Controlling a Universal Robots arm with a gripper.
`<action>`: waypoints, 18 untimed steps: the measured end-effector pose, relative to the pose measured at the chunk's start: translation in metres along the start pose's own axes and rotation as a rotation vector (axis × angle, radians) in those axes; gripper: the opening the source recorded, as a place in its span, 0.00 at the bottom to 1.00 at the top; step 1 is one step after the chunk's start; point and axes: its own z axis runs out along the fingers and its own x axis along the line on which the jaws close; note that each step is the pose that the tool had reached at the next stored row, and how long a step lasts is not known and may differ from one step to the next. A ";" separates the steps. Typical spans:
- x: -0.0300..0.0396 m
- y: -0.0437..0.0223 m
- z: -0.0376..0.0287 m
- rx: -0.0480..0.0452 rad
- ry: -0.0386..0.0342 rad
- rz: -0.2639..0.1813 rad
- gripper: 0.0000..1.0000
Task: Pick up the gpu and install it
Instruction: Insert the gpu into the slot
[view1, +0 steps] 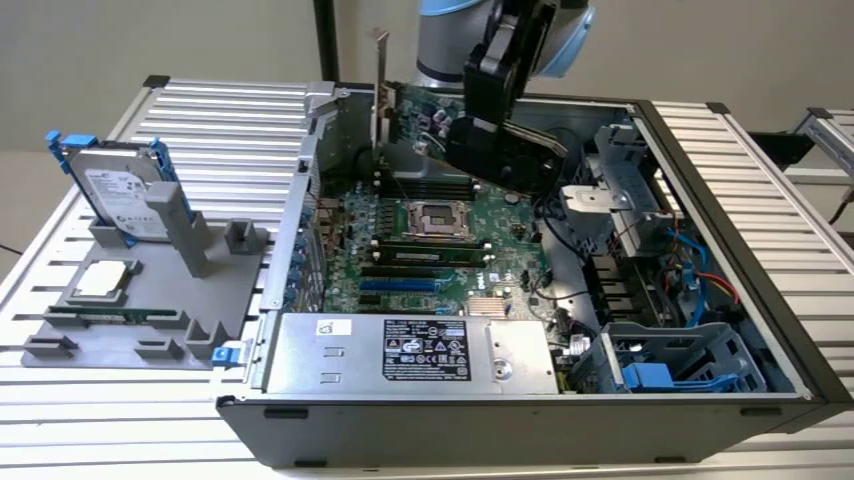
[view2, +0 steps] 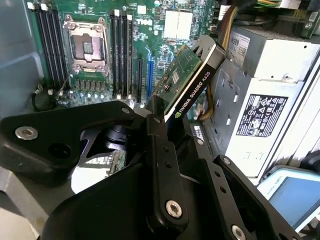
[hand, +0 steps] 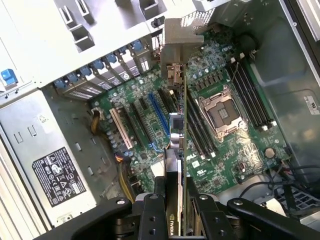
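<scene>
The gripper fingers are clamped on the gpu, held on edge above the motherboard. Its long axis is aimed toward the exterior view's far left, bracket leading. The arm is tilted down from the far side.

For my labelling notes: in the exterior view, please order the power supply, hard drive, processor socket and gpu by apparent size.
1. power supply
2. hard drive
3. processor socket
The gpu, half hidden by the gripper, cannot be ranked surely.
</scene>
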 end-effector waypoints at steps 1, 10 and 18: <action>0.0000 0.0000 0.0000 0.0000 0.0003 -0.006 0.00; 0.0000 0.0000 -0.0002 -0.0004 0.0031 -0.066 0.00; 0.0000 0.0000 -0.0003 -0.0007 0.0055 -0.117 0.00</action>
